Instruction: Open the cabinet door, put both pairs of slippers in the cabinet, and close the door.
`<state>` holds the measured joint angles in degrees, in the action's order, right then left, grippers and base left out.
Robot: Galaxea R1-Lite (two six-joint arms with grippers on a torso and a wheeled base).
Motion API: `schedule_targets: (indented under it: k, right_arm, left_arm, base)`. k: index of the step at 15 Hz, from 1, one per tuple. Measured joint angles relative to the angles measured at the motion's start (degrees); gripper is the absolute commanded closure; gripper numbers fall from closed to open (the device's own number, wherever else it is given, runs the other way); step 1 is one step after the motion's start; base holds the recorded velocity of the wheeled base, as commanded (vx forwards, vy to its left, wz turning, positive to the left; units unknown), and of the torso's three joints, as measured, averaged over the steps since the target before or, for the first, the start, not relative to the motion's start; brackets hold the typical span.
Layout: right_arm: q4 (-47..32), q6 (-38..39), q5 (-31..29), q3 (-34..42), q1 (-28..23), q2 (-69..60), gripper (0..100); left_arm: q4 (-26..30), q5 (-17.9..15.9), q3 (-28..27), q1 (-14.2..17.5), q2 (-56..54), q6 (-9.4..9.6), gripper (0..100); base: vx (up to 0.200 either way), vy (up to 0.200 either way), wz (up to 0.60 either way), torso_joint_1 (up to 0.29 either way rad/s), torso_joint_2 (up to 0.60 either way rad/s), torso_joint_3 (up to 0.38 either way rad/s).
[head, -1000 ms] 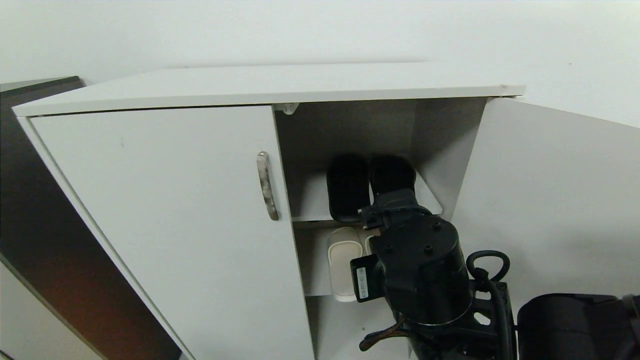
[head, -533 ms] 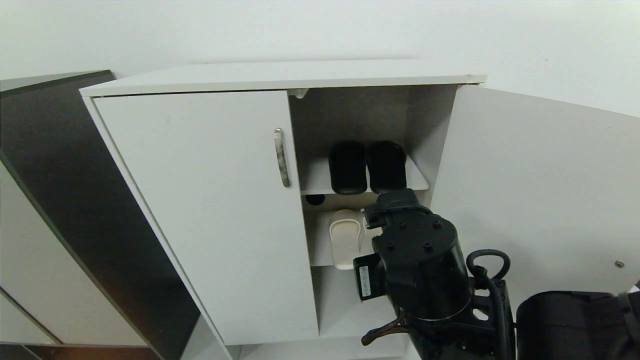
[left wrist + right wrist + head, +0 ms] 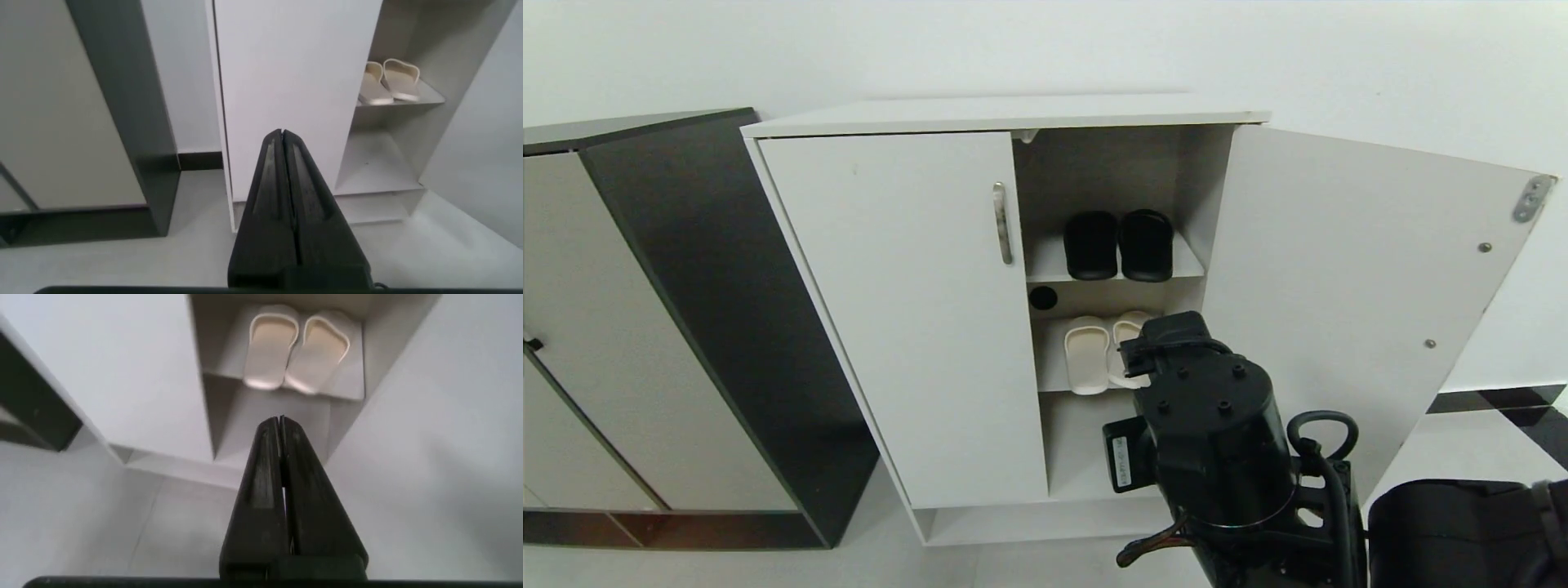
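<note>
- White cabinet [image 3: 1013,110]: right door [image 3: 1347,286] swung wide open, left door [image 3: 907,310] closed, with a metal handle [image 3: 1003,222].
- Black slippers [image 3: 1123,245] side by side on the upper shelf, inside.
- Cream slippers [image 3: 1088,353] side by side on the shelf below, inside.
- Left gripper [image 3: 282,135]: jaws pressed together, empty, in front of the closed door.
- Right gripper [image 3: 282,420]: jaws together, empty, facing the cream pair.

We see the right arm [image 3: 1213,441] as a thick matte black cylinder with small sunk screws [image 3: 1223,404], a white label [image 3: 1121,464] on its side box, a looped black cable [image 3: 1319,425] and a brown wire [image 3: 1147,549], while the left claw [image 3: 282,139] and the right claw [image 3: 280,425] are long, black and wedge-shaped.
</note>
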<state>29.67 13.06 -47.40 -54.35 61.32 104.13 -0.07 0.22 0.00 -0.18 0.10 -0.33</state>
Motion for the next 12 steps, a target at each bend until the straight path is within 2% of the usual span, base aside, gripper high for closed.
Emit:
schedule_targets:
  k: [2,6,12]
  right_arm:
    - [0.2,0.0,0.0,0.2,-0.4,0.1,100]
    - [2.9,-0.7,0.8,2.1,-0.8,0.1,100]
    - [2.9,-1.4,0.8,3.5,-1.2,0.1,100]
  left_arm:
    - [0.0,0.0,0.0,0.0,0.0,0.00,100]
    - [-0.1,0.1,0.0,0.0,0.0,-0.16,100]
    - [0.0,0.1,0.0,0.0,0.0,-0.21,100]
  base:
    - [-0.200,0.000,0.00,0.002,0.00,0.002]
    - [0.000,0.000,0.00,0.000,0.00,0.000]
    - [0.000,0.000,0.00,0.000,0.00,0.000]
